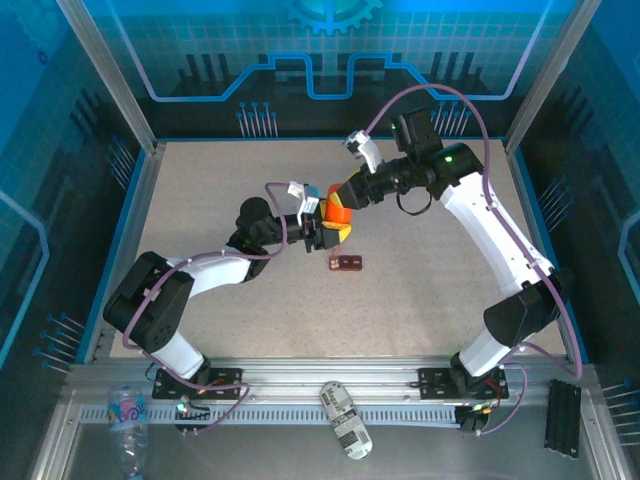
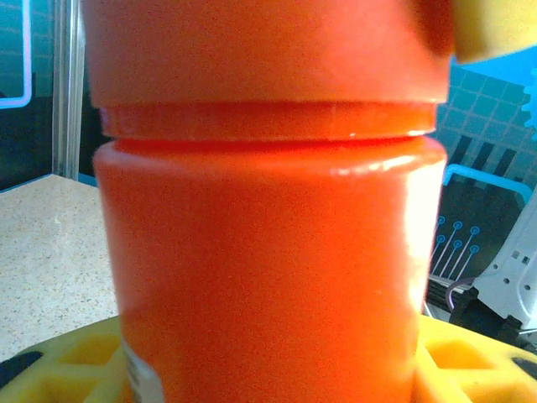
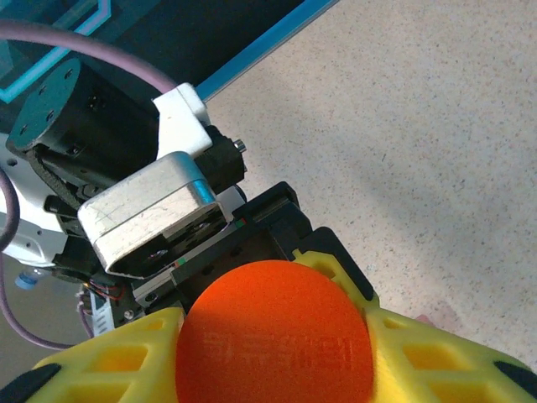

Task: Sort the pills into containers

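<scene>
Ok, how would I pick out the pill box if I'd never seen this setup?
Look at the speckled table. Near its middle an orange bottle stands out; just past it in the overhead view, toward the table's near edge, lies the box. It is the one small, flat, dark maroon rectangle lying on the table.

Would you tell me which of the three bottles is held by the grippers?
The orange bottle, gripped mid-table; the clear bottle and the grey bottle rest untouched on the near ledge.

Two-cell box [image 1: 346, 263] on table [image 1: 430, 295]; just before and right of bottle [image 1: 337, 203]
</scene>
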Tool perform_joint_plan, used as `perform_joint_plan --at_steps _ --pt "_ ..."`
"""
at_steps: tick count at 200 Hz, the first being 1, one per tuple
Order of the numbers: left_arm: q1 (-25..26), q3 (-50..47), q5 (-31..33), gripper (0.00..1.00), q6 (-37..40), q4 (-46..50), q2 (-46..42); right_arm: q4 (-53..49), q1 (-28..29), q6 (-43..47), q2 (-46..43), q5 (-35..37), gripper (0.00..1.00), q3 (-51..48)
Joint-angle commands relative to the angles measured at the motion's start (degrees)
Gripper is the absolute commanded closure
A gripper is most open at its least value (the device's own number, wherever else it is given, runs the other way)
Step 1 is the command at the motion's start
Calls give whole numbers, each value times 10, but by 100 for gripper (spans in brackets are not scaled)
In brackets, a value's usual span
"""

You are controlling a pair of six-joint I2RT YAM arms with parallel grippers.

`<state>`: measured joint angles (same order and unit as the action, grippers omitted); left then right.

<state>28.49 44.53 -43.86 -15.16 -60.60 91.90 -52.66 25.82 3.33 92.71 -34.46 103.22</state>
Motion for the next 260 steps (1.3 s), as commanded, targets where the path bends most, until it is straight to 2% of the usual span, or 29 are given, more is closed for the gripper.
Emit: perform_joint_plan --at_steps 1,18,35,60,80,107,126,150,170,204,224,243,260 --pt "-3 18 -1 100 -2 -20 -1 6 8 -22 -7 1 60 -18" --pt "-3 17 19 100 9 -12 -6 29 14 -56 -22 30 66 -46" --pt "-1 9 64 100 30 -10 -17 57 33 -104 -37 85 73 -82" --pt "11 -7 155 100 89 4 -40 108 74 -201 -58 225 75 -137" --pt "27 -18 217 100 129 4 -53 156 100 -274 -68 308 78 -181" --pt "51 -34 288 100 170 -4 -61 201 127 -333 -72 383 79 -217" --pt "60 -42 316 100 182 -13 -62 224 134 -353 -75 407 79 -232" --pt "61 -43 307 100 179 -12 -60 230 128 -351 -76 403 77 -229" --pt "61 -39 287 100 175 3 -58 230 105 -340 -84 367 73 -222" --pt "50 -26 231 100 151 32 -51 248 42 -303 -133 262 46 -226" --pt "38 -21 192 100 129 35 -45 231 7 -272 -165 226 31 -223" --pt "29 -17 159 100 115 38 -42 197 -22 -237 -180 193 22 -209" --pt "22 -13 130 100 105 44 -41 164 -47 -209 -179 155 19 -192"
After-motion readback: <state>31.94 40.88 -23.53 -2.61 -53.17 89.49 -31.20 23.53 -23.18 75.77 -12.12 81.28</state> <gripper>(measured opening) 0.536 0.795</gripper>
